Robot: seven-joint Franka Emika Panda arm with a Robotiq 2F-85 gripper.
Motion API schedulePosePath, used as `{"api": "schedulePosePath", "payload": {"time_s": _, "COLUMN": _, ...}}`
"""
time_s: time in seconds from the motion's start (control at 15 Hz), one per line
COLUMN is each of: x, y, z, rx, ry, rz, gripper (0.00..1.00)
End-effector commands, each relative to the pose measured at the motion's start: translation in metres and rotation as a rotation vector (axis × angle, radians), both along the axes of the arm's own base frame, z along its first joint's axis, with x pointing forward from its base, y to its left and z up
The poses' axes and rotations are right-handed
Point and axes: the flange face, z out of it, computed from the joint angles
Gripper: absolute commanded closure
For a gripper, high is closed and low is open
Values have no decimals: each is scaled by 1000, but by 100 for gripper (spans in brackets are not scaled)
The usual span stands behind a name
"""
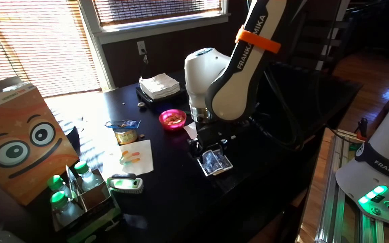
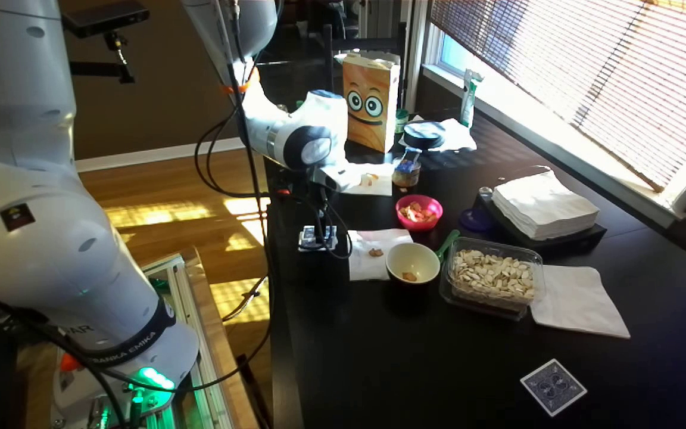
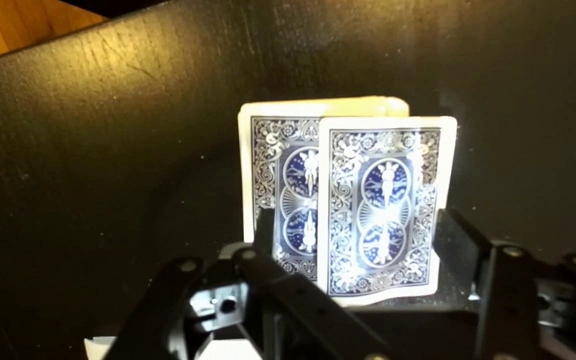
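Two blue-backed playing cards show face down, an offset upper card point(image 3: 383, 205) overlapping a stack of cards point(image 3: 288, 130), on the dark table point(image 3: 93, 165). My gripper point(image 3: 353, 225) stands open above them in the wrist view. Its left finger point(image 3: 266, 232) covers part of the stack's left side, and the right finger point(image 3: 460, 245) is at the upper card's right edge. Whether either one touches the cards I cannot tell. That upper card's near edge looks slightly bent. The cards point(image 1: 212, 162) lie below the gripper in both exterior views, near the table's edge.
Around are a pink bowl point(image 2: 418, 213), a white bowl point(image 2: 412, 255), a seed container point(image 2: 492, 277), a napkin stack point(image 2: 542, 202) and a lone card point(image 2: 553, 387). A cereal box point(image 1: 22, 141), bottle carrier point(image 1: 86, 206), brush point(image 1: 125, 184) and small jar point(image 1: 126, 136) stand further off.
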Motion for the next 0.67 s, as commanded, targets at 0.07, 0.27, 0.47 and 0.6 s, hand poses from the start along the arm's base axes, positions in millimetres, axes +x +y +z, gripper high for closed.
{"api": "schedulePosePath", "payload": {"time_s": 0.07, "x": -3, "y": -3, "z": 0, "rx": 25, "ry": -22, "rz": -21, "gripper": 4}}
{"api": "schedulePosePath", "payload": {"time_s": 0.27, "x": -3, "y": -1, "z": -4, "rx": 38, "ry": -29, "rz": -22, "gripper": 0}}
{"api": "schedulePosePath", "payload": {"time_s": 0.47, "x": -2, "y": 1, "z": -6, "rx": 48, "ry": -33, "rz": -24, "gripper": 11}}
{"api": "schedulePosePath", "payload": {"time_s": 0.6, "x": -2, "y": 2, "z": -8, "rx": 52, "ry": -32, "rz": -23, "gripper": 19}}
